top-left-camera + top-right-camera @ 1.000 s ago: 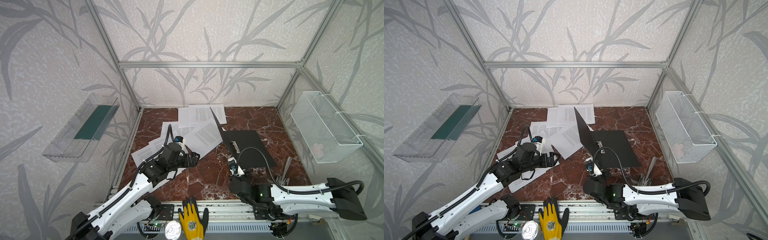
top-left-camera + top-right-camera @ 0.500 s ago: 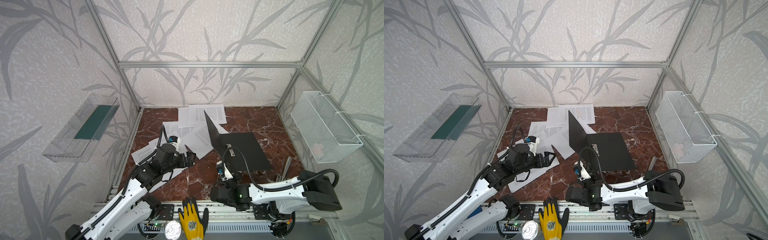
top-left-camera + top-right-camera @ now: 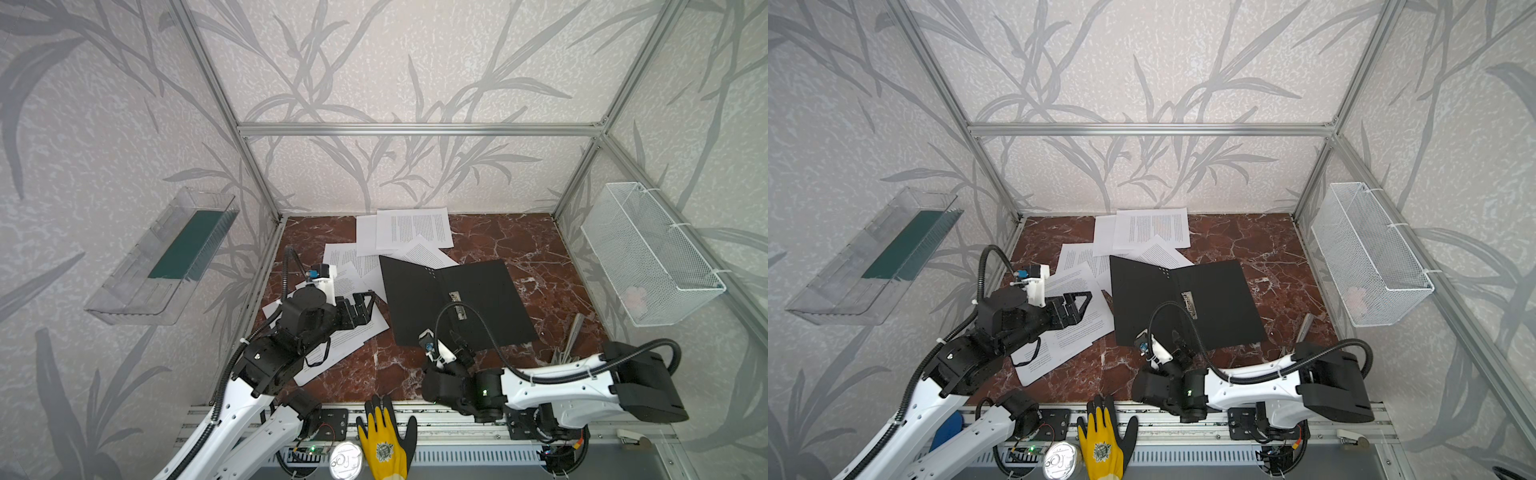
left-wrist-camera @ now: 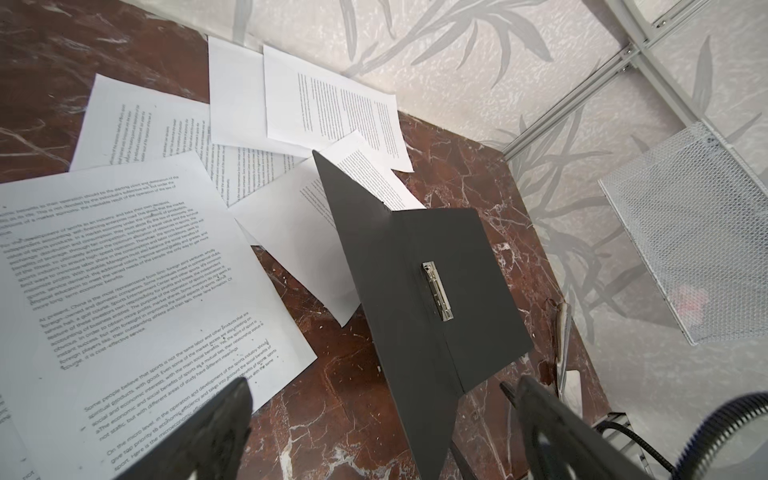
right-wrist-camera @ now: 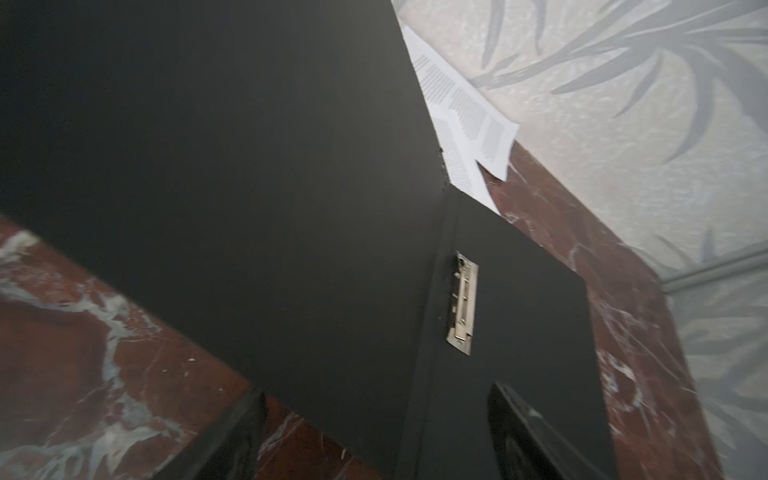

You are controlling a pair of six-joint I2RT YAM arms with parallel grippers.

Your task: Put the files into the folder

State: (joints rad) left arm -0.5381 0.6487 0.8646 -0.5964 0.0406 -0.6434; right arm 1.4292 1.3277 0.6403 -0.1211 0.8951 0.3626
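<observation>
**Marble floor, scattered pages, folder open**

Red-brown marble tabletop (image 3: 519, 237) veined in white fills an aluminium-framed booth (image 3: 415, 129) papered with grey leaf wallpaper (image 3: 415, 62). A clear tray (image 3: 124, 299) holding a dark green panel (image 3: 183, 249) hangs on the left wall. A white wire basket (image 3: 648, 257) hangs on the right wall.

The files (image 3: 415, 228) lie loose and overlapping from the back wall toward the front left, none inside the folder (image 3: 490, 291). The folder lies spread open right of centre. Its right cover is flat on the marble and its left cover tilts up over some sheets. A metal clip (image 4: 436, 291) shows by the spine.

The left gripper (image 3: 365, 305) hovers over the front-left sheets, jaws spread and empty. The right gripper (image 5: 376, 395) sits at the folder's near edge, its fingers wide apart and clamping nothing.
</observation>
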